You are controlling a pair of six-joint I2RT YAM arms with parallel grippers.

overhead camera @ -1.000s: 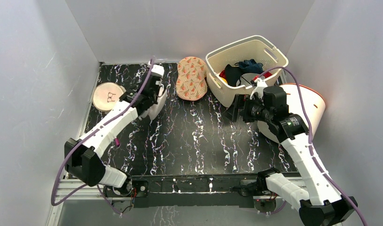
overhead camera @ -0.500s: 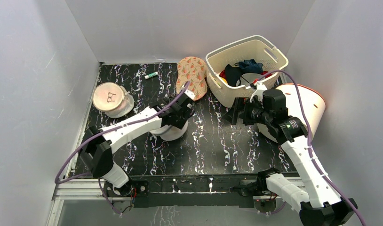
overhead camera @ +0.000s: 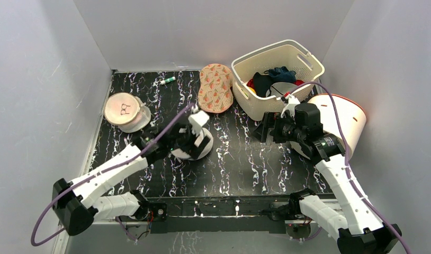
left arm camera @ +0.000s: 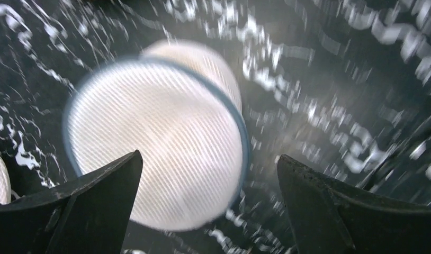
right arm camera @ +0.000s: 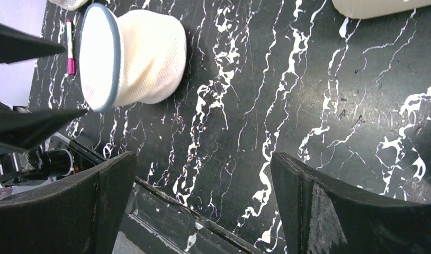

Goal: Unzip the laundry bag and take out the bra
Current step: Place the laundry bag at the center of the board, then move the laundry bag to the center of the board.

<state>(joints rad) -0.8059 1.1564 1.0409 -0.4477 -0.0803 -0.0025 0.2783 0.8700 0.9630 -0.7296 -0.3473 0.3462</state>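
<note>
Left gripper [left arm camera: 207,159], jaws wide and empty, hangs over the bag [right arm camera: 142,53], which lies tipped on its side mid-counter [overhead camera: 240,164], its grey-rimmed lid facing the near left corner. The zip pull cannot be made out; this wrist view is blurred. Opening it well likely means finding that pull on the rim and pinching it alone, while one gripper pins the soft mesh so it cannot slide or roll. Right gripper [overhead camera: 262,129], equally wide and empty, hovers toward the right edge, with a clear path to the bag. Farther back: a tub [overhead camera: 346,119] at the right edge, an easily mistaken look-alike bag [overhead camera: 126,110] by the left edge, then a patterned pad [overhead camera: 216,87], marker [overhead camera: 169,81] and basket [overhead camera: 248,98] along the far edge.
</note>
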